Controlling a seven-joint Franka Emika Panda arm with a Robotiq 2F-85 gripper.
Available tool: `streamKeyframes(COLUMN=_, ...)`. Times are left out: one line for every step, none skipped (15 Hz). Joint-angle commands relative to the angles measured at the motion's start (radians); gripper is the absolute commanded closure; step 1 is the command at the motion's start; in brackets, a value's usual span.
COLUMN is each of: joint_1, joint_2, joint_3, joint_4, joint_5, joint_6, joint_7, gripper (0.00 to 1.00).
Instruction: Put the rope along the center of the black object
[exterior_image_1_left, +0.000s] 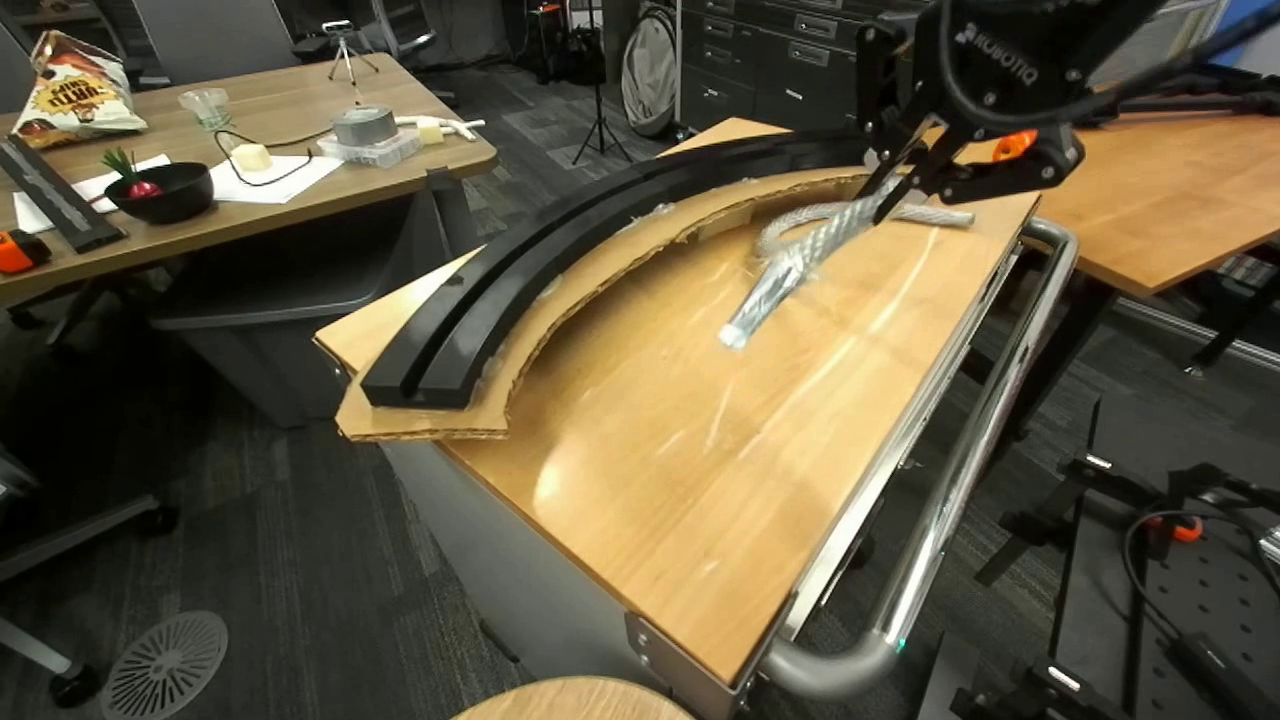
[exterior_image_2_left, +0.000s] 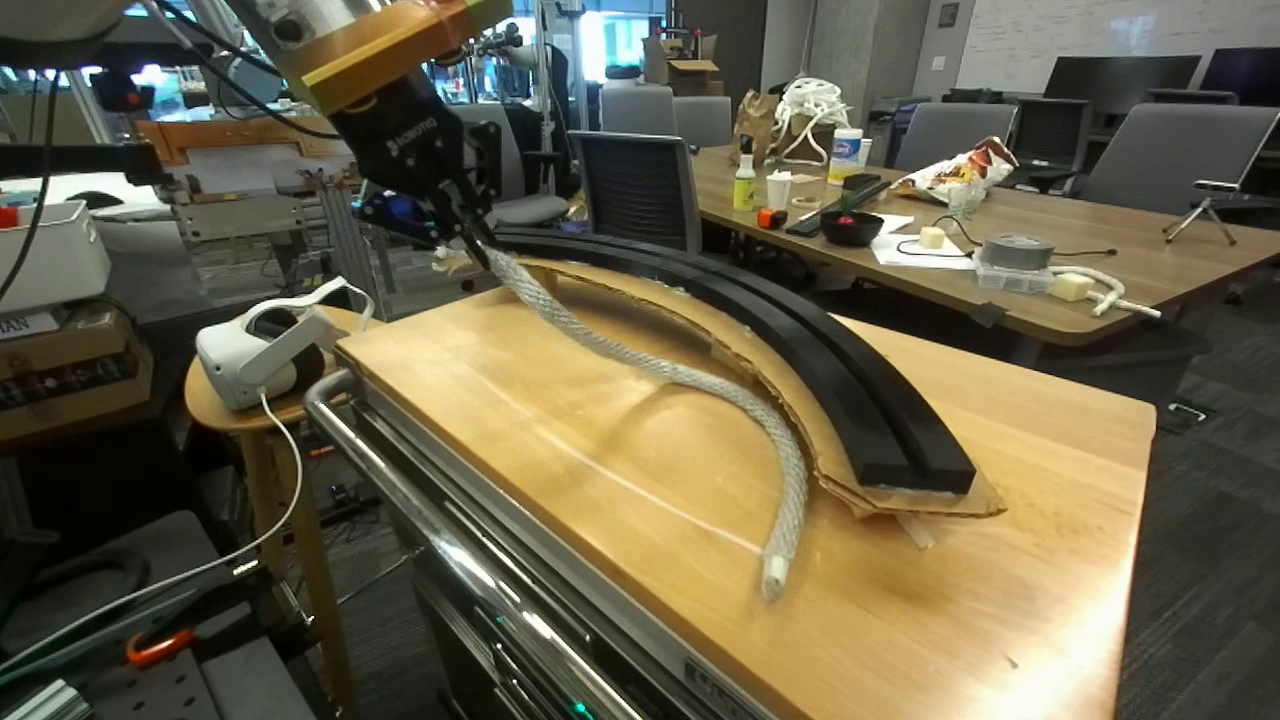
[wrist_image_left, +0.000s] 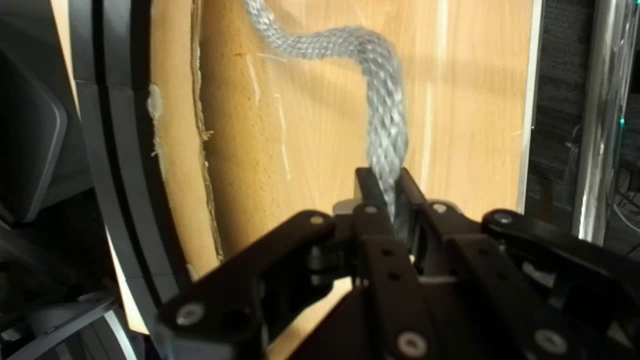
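Above the wooden worktop (exterior_image_1_left: 690, 480), the gripper (wrist_image_left: 386, 173) pinches the braided rope (wrist_image_left: 386, 100); best lift it over the cardboard (wrist_image_left: 172, 100), then lower centrally along the curved black track (exterior_image_1_left: 545, 264).

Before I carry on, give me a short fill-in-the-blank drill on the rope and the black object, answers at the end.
1. The rope is held by the ____.
2. The black object lies on a sheet of ____.
3. In the wrist view, the black object is on the picture's ____ side.
4. Inside or outside: the rope in view lies ____ the black object's groove.

Missing words: gripper; cardboard; left; outside.
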Motion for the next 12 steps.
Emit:
streamKeyframes(joint_1=0.012, joint_2=-0.089, joint_3=-0.041, joint_4=0.002, joint_5=0.031, joint_6=-0.025, joint_7=-0.083, gripper=0.97)
streamKeyframes(joint_1=0.058, joint_2=-0.104, joint_3=-0.088, joint_4=0.002, joint_5=0.003, joint_6=-0.043, joint_7=-0.099, gripper=0.97)
streamKeyframes(joint_1=0.083, joint_2=-0.116, joint_3=-0.101, joint_4=0.002, joint_5=-0.003, joint_6=-0.058, joint_7=-0.149, gripper=0.97)
streamKeyframes(joint_1=0.107, joint_2=-0.126, joint_3=-0.108, joint_4=0.002, joint_5=-0.014, joint_6=-0.079, joint_7=-0.183, gripper=0.97)
streamKeyframes(joint_1=0.138, joint_2=-0.131, joint_3=-0.11, joint_4=0.002, joint_5=-0.025, joint_6=-0.098, joint_7=-0.212, gripper=0.97)
streamKeyframes(joint_1=0.129, joint_2=0.092, joint_3=-0.025, joint_4=0.163, joint_5=0.036, joint_6=-0.052, joint_7=-0.231, gripper=0.97)
streamKeyframes(joint_1=0.143, joint_2=0.104, joint_3=-0.016, joint_4=0.174, joint_5=0.03, joint_6=-0.039, joint_7=-0.257, gripper=0.97)
streamKeyframes(joint_1=0.128, joint_2=0.136, joint_3=0.026, joint_4=0.211, joint_5=0.015, joint_6=-0.04, joint_7=-0.227, gripper=0.97)
streamKeyframes(joint_1=0.1, joint_2=0.179, joint_3=0.077, joint_4=0.264, joint_5=-0.001, joint_6=-0.065, joint_7=-0.156, gripper=0.97)
streamKeyframes(joint_1=0.076, joint_2=0.232, joint_3=0.122, joint_4=0.325, joint_5=-0.012, joint_6=-0.092, joint_7=-0.079, gripper=0.97)
streamKeyframes(joint_1=0.068, joint_2=0.285, joint_3=0.151, joint_4=0.383, joint_5=-0.014, joint_6=-0.109, joint_7=-0.022, gripper=0.97)
streamKeyframes(joint_1=0.054, joint_2=0.338, joint_3=0.181, joint_4=0.441, joint_5=-0.031, joint_6=-0.131, joint_7=0.034, gripper=0.97)
